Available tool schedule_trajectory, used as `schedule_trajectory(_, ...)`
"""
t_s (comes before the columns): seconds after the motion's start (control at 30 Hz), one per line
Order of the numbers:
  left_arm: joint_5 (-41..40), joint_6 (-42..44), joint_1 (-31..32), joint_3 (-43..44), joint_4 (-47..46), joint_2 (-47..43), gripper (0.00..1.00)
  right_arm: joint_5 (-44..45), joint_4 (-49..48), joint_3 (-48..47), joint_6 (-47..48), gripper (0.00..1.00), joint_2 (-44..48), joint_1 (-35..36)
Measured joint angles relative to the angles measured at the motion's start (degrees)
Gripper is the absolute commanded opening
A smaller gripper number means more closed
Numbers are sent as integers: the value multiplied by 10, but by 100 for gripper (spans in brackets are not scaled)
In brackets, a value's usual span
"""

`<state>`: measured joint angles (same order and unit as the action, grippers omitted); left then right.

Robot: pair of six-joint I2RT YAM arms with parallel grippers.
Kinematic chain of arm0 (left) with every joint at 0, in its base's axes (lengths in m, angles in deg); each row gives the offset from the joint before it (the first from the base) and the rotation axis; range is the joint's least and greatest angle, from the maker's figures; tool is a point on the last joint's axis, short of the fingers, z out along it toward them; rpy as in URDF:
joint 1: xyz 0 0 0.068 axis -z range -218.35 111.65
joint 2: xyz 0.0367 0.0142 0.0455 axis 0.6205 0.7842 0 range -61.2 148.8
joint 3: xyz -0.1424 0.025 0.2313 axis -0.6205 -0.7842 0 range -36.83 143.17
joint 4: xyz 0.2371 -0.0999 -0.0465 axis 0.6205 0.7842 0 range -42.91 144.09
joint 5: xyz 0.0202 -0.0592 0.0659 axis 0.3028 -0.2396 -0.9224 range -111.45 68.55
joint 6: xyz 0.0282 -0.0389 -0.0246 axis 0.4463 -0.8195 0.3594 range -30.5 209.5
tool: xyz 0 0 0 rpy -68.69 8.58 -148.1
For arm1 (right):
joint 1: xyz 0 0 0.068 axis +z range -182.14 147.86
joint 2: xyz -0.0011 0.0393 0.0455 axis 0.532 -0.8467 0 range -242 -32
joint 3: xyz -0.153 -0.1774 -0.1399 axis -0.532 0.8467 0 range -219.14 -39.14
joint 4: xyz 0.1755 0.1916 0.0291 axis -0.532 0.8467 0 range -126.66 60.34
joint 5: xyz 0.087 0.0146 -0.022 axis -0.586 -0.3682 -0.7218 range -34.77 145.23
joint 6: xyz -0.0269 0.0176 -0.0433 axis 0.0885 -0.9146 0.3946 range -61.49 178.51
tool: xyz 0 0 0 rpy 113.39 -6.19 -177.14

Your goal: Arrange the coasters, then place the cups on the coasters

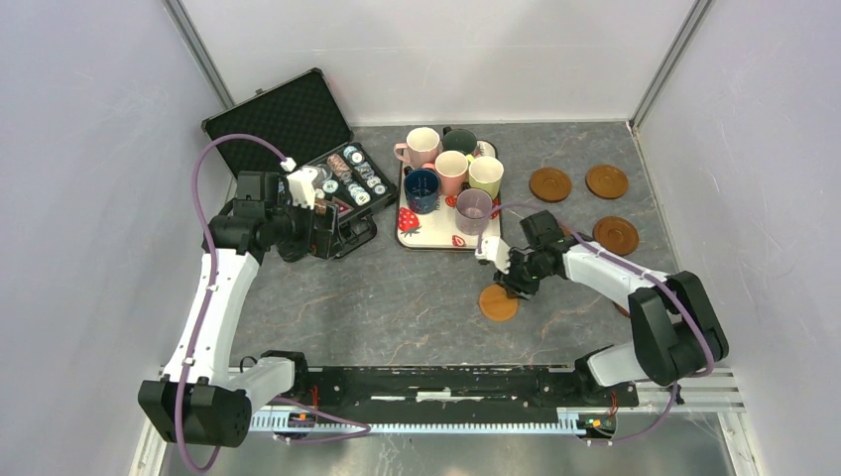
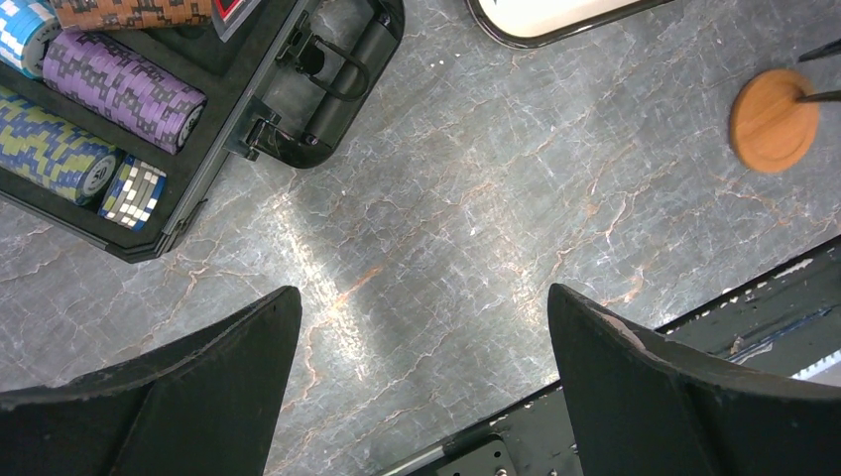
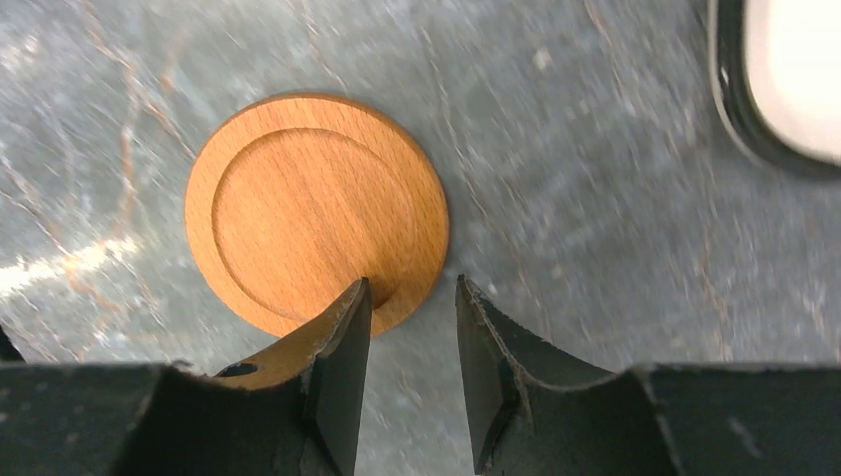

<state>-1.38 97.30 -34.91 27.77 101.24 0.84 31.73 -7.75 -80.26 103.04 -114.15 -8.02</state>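
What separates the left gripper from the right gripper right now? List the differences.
1. The left gripper has its jaws spread wide; the right gripper has them close together.
2. The left gripper is over bare table beside the poker chip case, with nothing between its fingers. The right gripper straddles a coaster rim, one finger over the disc, one outside; whether it grips is unclear.

Both have black fingers pointing down at the table.

The grey marbled table (image 1: 397, 297) carries six coasters (image 1: 498, 302), a tray (image 1: 428, 233) and an open case (image 1: 298, 129).

Overhead and both downward wrist views share one coaster (image 1: 498, 302).
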Motion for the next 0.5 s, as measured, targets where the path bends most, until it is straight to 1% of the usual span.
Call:
schedule_trajectory(0.2,1,0,0,-1,-2,2,100,-23,26,5,52,42,7,-116)
schedule_trajectory(0.3,1,0,0,-1,-3,2,100,-35,44,5,84,42,6,-187)
schedule_trajectory(0.33,1,0,0,-1,-3,2,100,-35,47,4,87,41,6,-195)
schedule_trajectory(0.37,1,0,0,-1,-3,2,100,-41,64,0,113,42,3,-243)
schedule_trajectory(0.4,1,0,0,-1,-3,2,100,-42,65,0,114,42,3,-245)
schedule_trajectory(0.5,1,0,0,-1,-3,2,100,-45,89,-8,149,41,-4,-298)
